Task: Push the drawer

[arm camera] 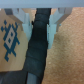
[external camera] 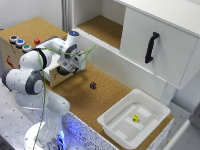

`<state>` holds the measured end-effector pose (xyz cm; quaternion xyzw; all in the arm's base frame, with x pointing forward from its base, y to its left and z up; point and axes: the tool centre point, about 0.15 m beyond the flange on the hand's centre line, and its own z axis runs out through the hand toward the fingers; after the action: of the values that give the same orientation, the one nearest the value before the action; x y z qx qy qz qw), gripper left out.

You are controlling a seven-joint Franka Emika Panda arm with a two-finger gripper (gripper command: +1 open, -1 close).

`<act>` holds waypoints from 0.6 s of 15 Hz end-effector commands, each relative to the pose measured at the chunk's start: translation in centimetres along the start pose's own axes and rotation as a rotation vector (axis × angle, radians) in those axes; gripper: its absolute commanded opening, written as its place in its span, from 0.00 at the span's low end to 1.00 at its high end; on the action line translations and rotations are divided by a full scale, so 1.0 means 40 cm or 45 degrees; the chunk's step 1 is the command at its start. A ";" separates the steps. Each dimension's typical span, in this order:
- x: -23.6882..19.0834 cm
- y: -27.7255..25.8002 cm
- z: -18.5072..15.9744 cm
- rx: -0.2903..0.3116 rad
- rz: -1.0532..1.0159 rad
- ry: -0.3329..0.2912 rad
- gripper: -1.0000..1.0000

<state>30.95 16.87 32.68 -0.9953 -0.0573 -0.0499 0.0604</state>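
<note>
On the exterior view's left, your arm hides the drawer [external camera: 54, 76] front. Its fingers [arm camera: 23, 18] stand closed, grasping something.

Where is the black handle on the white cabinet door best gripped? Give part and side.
Probably the mid-bar of the black handle, coming straight at the face of the white cabinet door: the bar runs near upright and bows off the door, leaving room either side.

Your arm [external camera: 37, 75] sits at the left of the exterior frame, folded up from its base and bent over to the right, wrist angled down. In the wrist view the gripper [arm camera: 41, 20] has both fingers [arm camera: 24, 19] closed on something.
</note>
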 end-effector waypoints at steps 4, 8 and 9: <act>0.057 -0.179 0.085 0.007 -0.024 -0.044 0.00; 0.072 -0.255 0.095 0.025 -0.081 -0.045 0.00; 0.077 -0.276 0.099 0.032 -0.095 -0.046 0.00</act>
<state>31.31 23.02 32.71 -0.9923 -0.0773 -0.0579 0.0781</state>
